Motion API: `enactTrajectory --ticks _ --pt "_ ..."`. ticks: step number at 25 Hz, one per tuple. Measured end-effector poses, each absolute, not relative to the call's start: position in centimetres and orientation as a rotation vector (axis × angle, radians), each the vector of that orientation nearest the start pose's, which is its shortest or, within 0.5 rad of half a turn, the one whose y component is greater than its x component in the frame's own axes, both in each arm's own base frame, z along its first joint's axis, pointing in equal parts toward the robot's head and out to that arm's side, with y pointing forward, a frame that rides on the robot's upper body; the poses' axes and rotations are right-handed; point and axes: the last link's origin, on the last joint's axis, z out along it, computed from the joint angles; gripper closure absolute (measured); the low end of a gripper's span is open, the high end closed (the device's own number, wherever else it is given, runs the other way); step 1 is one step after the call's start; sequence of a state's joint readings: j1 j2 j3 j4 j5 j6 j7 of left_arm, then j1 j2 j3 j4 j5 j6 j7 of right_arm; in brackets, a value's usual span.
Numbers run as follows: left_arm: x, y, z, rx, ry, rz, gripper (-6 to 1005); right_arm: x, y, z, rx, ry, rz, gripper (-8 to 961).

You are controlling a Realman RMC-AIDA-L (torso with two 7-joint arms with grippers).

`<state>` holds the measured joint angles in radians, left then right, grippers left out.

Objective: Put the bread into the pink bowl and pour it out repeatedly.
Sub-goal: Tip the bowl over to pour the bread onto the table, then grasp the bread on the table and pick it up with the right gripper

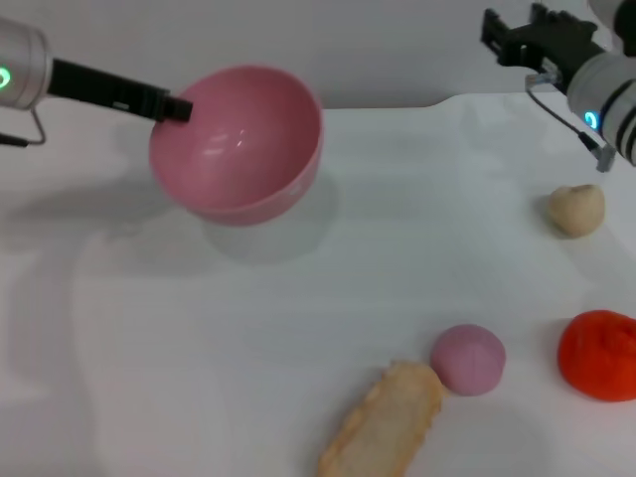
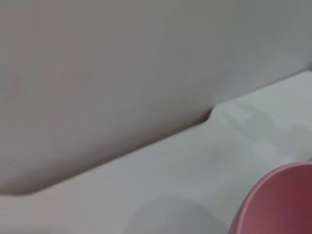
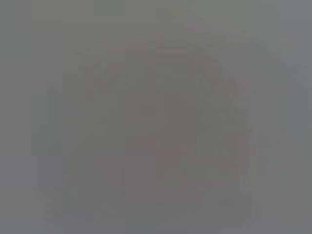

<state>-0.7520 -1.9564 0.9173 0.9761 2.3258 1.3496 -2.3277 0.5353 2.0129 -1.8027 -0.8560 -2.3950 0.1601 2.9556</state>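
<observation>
The left gripper (image 1: 179, 107), clenched on the rim of the tilted, empty, glossy pink plastic bowl (image 1: 243, 144), may let it slip, while the striped toy bread (image 1: 386, 422) lies at the white table's (image 1: 248, 338) near edge, touching the purple ball (image 1: 467, 359).

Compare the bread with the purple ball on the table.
The bread is long, tan and lies flat, running off the near edge of the head view; the purple ball is round, smooth and smaller. Both rest on the white table, touching or nearly so, outside the pink bowl.
</observation>
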Motion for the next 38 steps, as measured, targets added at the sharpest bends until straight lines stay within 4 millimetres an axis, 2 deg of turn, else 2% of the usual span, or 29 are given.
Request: enactTrajectory --ticks 5,10,14,19,24,32,36,38 --pt "-21.8 42.2 8.3 -2.423 -1.077 -0.072 953 19.0 44.3 -0.6 -1.929 0.811 0.445 329" --pt "-23.2 41.3 9.3 -2.424 -1.073 -0.005 953 17.5 43.1 -0.5 -2.082 0.860 0.305 327" --pt "-23.8 40.6 9.4 -2.447 -1.071 0.024 953 16.5 41.2 0.3 -2.229 0.885 0.185 326" --pt "-24.4 40.1 9.2 -2.452 -1.090 0.040 953 14.9 38.3 1.7 -2.421 0.821 0.021 324" --pt "-24.5 39.9 8.9 -2.447 -1.115 0.027 953 13.4 36.5 2.1 -2.602 0.763 -0.173 322" --pt "-24.3 39.8 7.6 -2.447 -1.132 -0.005 953 11.2 33.8 0.8 -2.865 0.632 -0.432 319" --pt "-24.2 39.8 6.8 -2.447 -1.137 -0.024 953 10.9 33.1 -1.1 -3.003 0.609 -0.481 318" --pt "-24.2 39.7 6.5 -2.450 -1.144 -0.028 953 11.6 32.8 -2.7 -3.062 0.576 -0.531 317"
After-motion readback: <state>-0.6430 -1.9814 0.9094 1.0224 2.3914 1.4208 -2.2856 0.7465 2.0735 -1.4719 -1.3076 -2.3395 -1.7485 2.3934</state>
